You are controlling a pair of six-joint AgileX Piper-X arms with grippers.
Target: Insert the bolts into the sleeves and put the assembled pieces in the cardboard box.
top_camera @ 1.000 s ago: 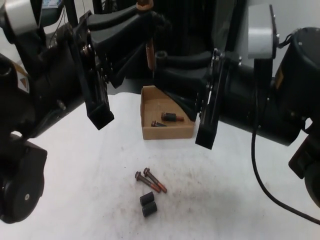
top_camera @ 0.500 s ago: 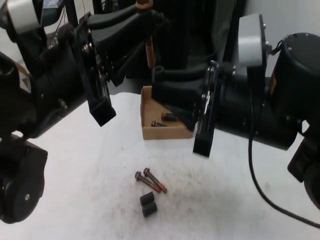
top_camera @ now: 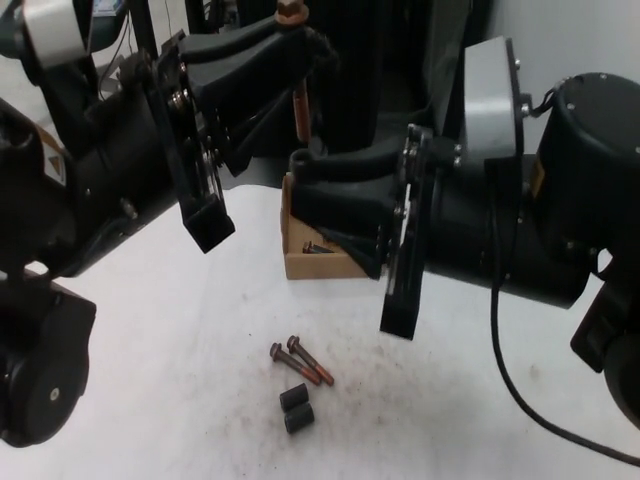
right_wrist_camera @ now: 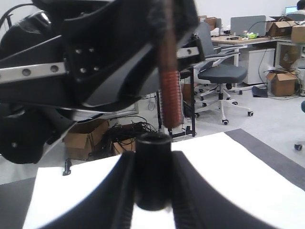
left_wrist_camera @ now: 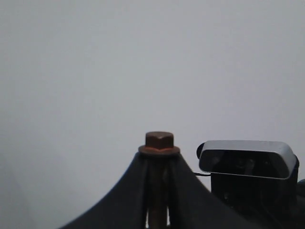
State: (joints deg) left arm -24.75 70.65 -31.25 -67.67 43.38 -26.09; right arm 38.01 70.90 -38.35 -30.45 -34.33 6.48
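Toward the near edge of the bench, about midway along it, two loose sleeves are seen lying side by side and touching. Just beyond them two loose bolts lie close together, slanted. None of these four parts is joined.

Farther back, toward the far edge, the cardboard box is found. At least one piece can be made out inside it. The rest of its floor is hidden by the right arm, so the count cannot be given.

Above the box, both arms are held in the air. By the right gripper a sleeve is clamped upright between the fingers, its mouth turned upward. By the left gripper a bolt is pinched by its shank, head up, with the fingers closed tight under the head. The threaded end of that bolt is seen just above the mouth of the held sleeve, roughly in line with it, and does not appear to have entered.

The task is judged partly done. Some work is already boxed, one insertion is at the point of being made, and two more pairs are left to be assembled and boxed.
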